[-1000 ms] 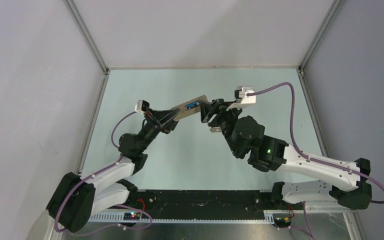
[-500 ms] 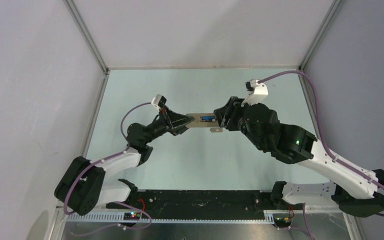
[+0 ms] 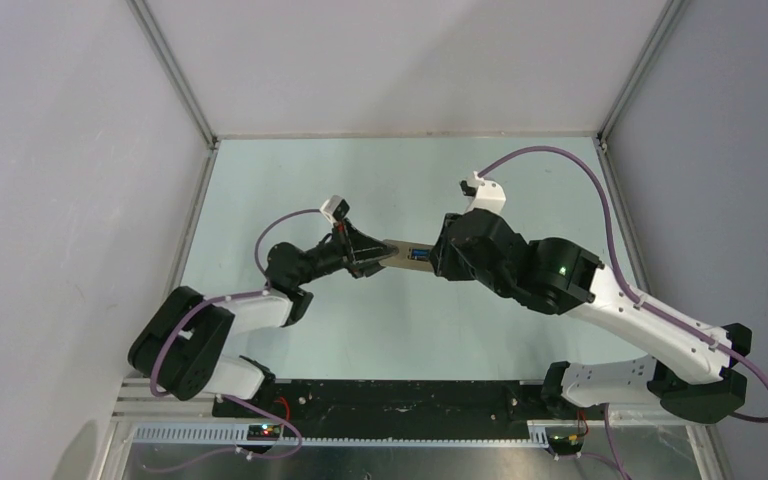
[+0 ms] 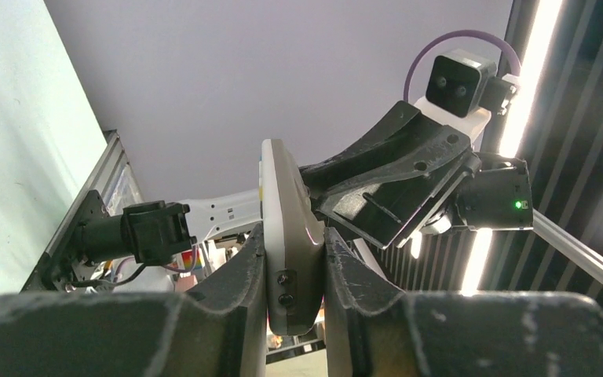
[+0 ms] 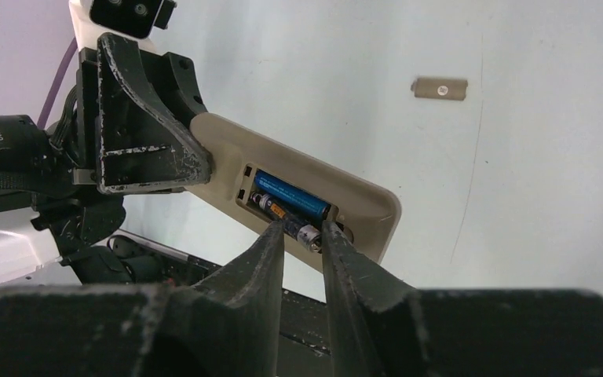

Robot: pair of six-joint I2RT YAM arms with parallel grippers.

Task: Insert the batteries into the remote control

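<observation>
- Right wrist view: right tool [image 5: 306, 232] narrow, fingertips [image 5: 277, 238] straddling dark battery [image 5: 270, 206] in remote [image 5: 365, 206]; grip cannot be told.
- Blue battery [image 5: 292, 196] seated alongside.
- Left tool [image 4: 292, 255] clamps remote.

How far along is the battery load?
Done: blue battery seated in the remote control, which the left tool clamps. In hand: right tool straddles the dark battery beside it. Left: seat it fully, refit the tan cover lying on the table.

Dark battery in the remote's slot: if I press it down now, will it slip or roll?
Probably slippery: the dark battery is a smooth, round cylinder. It likely can't roll far, lying beside the blue battery inside the remote slot. Looks rigid; should take pressing.
</observation>
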